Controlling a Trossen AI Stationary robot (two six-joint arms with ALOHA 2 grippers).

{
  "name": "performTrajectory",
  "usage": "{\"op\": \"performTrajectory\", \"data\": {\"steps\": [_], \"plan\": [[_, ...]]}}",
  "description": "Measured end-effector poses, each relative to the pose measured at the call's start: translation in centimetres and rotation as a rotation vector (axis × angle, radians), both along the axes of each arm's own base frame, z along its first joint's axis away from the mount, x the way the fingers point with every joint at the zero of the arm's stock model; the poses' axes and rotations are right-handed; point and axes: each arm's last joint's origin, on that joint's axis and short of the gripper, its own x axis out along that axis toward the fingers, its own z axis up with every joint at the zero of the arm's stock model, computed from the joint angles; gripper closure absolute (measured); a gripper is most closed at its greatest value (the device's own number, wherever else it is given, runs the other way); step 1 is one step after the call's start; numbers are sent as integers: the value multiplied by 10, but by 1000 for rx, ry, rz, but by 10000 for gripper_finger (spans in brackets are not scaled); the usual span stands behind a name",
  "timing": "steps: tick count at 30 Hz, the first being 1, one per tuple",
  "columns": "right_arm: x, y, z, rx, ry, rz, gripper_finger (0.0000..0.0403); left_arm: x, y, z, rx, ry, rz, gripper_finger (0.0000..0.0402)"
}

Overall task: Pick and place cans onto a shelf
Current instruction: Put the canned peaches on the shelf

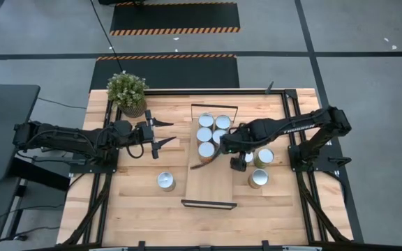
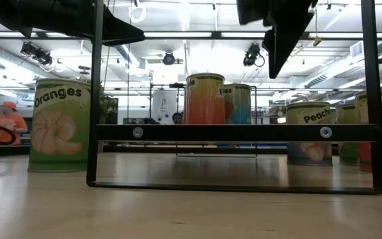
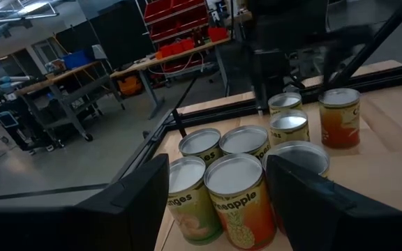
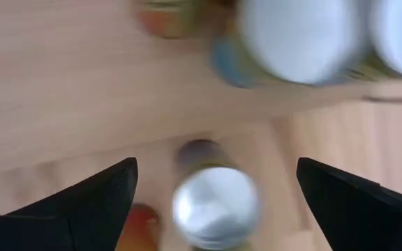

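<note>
Legibly, cans (image 2: pixel 60 125) read "Oranges", "Peach"; left pincer (image 1: pixel 166 132), right pincer (image 1: pixel 237 159) apart.

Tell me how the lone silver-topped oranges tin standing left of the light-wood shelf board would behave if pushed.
The oranges tin looks rigid metal, so it likely won't deform. Standing upright on a flat base on the smooth wooden table, it would probably slide. Pushed high up, it might tip and then roll.

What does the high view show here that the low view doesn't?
Only the high view shows the whole potted plant, the full shelf layout and both open grippers: left gripper, right gripper. Only the low view shows can labels, such as the Oranges can, and the room behind. Both show cans standing on the shelf.
</note>
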Motion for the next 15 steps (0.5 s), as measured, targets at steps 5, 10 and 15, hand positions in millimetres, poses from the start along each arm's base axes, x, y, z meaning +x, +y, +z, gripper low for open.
{"op": "performTrajectory", "data": {"steps": [5, 10, 15], "plan": [[3, 7, 1, 55, -38, 17, 4, 0, 0, 0, 0, 0, 0, 157], [5, 17, 1, 151, -55, 63, 4, 0, 0, 0, 0, 0, 0, 157], [8, 26, 3, 253, -84, 113, 4, 0, 0, 0, -1, -1, 0, 157]]}}
